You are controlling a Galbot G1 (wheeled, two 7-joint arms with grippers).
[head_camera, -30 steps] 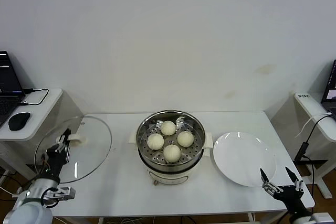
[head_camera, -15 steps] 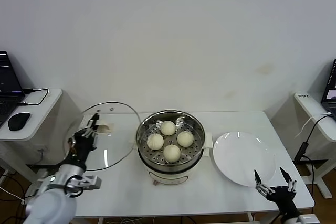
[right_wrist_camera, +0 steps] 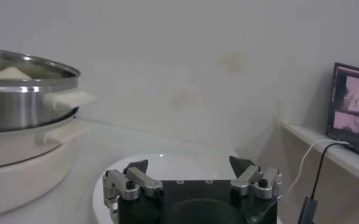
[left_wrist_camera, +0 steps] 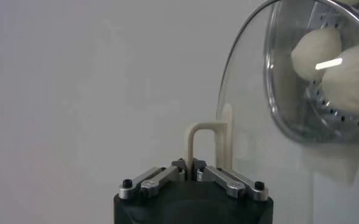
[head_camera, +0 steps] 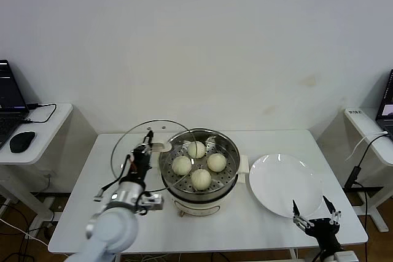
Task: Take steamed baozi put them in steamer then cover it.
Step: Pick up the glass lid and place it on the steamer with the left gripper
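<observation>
Head view: I have the left tool pinching the cover by its handle, its edge overlapping the steamer, which holds all four steamed baozi. Left wrist view: the grip sits off-centre, so the cover could catch the rim. Right wrist view: right tool spread, idle over the plate.

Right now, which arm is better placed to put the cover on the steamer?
The left. Its gripper already holds the cover by the handle, partly overlapping the steamer. The right gripper is open, near the table edge beside the white plate.
</observation>
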